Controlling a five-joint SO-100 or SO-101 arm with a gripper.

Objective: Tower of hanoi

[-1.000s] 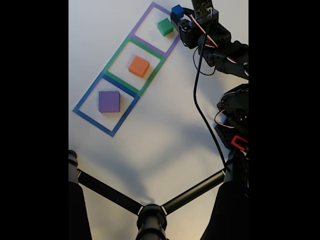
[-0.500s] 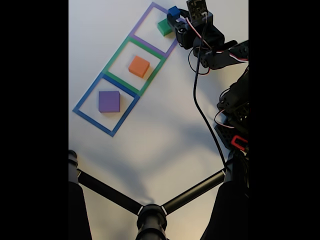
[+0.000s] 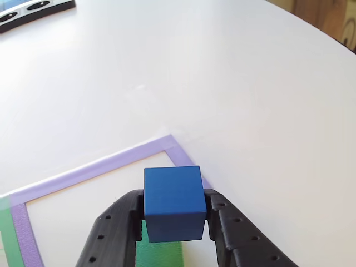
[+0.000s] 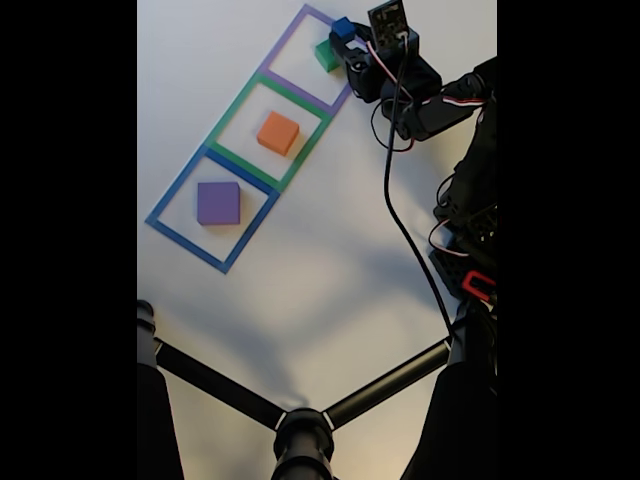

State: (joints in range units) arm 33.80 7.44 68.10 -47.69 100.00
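Observation:
My gripper (image 3: pixel 174 214) is shut on the small blue cube (image 3: pixel 173 201), held between its two black fingers (image 3: pixel 114 231) above the purple tape square (image 3: pixel 100 167). Directly under the cube lies the green cube (image 3: pixel 161 253), mostly hidden. From the fixed view, the blue cube (image 4: pixel 343 28) hangs over the green cube (image 4: pixel 325 54) inside the purple tape square (image 4: pixel 290 38), with the gripper (image 4: pixel 345 32) around it. The orange block (image 4: pixel 278 132) sits in the green tape square (image 4: pixel 232 105). The purple slab (image 4: pixel 218 203) lies in the blue tape square (image 4: pixel 176 190).
The arm (image 4: pixel 440 105) and its black cable (image 4: pixel 392 210) fill the right side of the fixed view. A black tripod-like stand (image 4: pixel 300 425) crosses the bottom. A dark object (image 3: pixel 33 10) lies at the far top left of the white table (image 3: pixel 250 83).
The gripper has carried the blue cube leftward, from beside the green cube to over it inside the purple tape square. The other blocks have not moved.

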